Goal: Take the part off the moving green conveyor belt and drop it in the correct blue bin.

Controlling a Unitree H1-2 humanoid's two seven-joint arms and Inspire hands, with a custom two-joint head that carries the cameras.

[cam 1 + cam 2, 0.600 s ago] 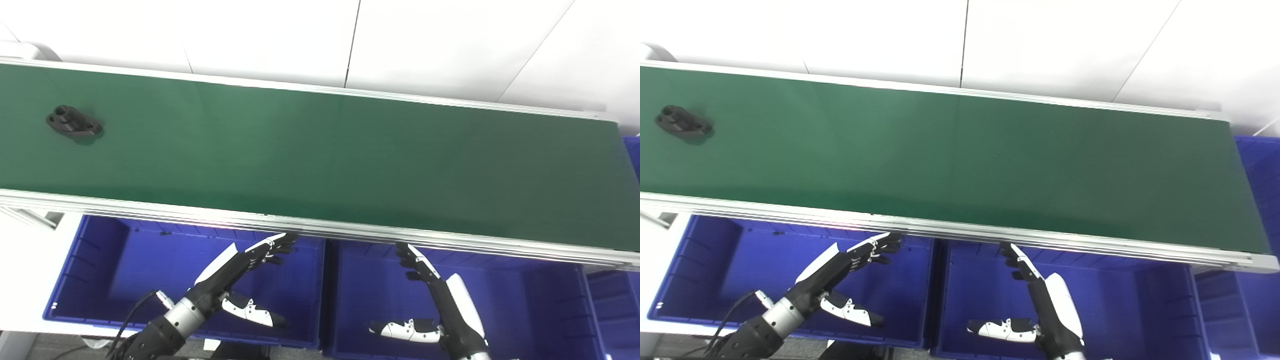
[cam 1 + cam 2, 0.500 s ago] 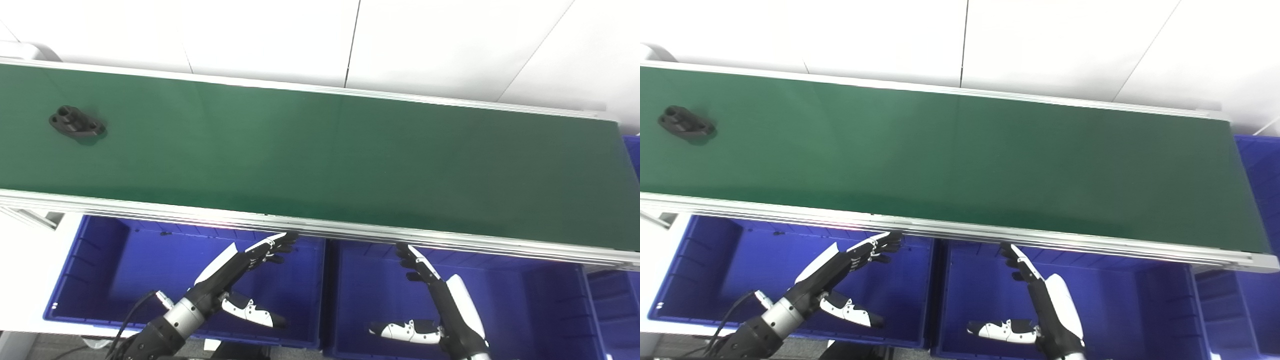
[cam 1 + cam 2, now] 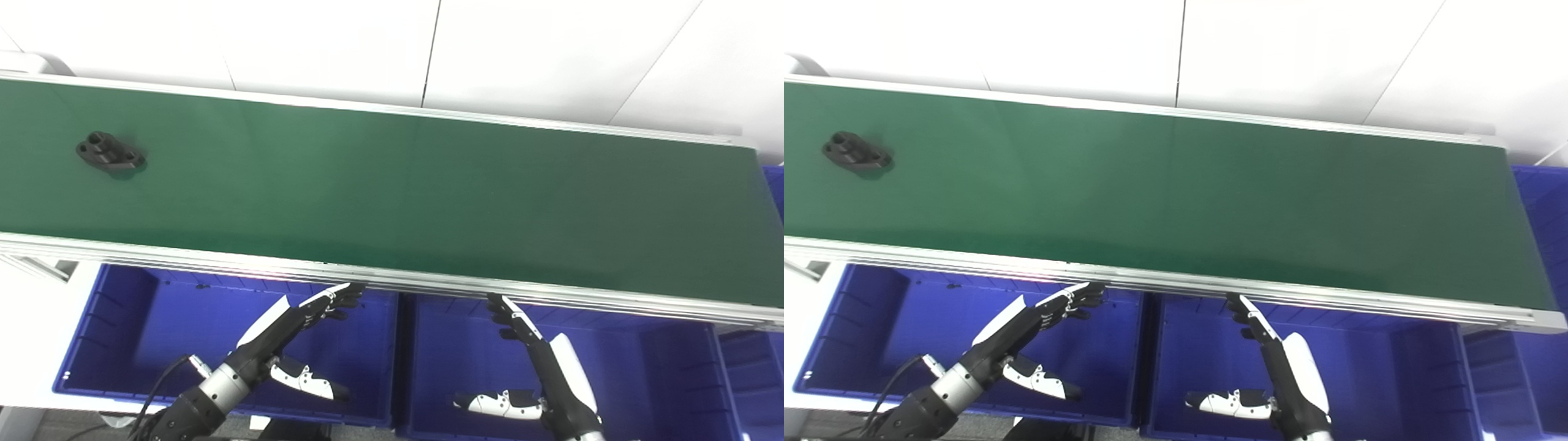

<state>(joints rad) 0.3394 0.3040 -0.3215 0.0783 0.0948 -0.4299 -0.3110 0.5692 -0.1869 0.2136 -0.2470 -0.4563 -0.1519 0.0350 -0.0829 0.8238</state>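
Both hands open and empty below the belt; part at far left of belt.

Left hand (image 3: 288, 343) over the left bin (image 3: 110, 331), fingers stretched toward the belt's near rail, thumb splayed, holding nothing. Right hand (image 3: 539, 367) over the middle bin (image 3: 643, 367), fingers likewise extended, thumb out sideways, empty. Black part (image 3: 110, 153) lies flat on the green belt (image 3: 429, 190), well apart from both hands.

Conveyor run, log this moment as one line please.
black part on green belt, far left, untouched | left hand open over left blue bin | right hand open over middle blue bin | pick not started
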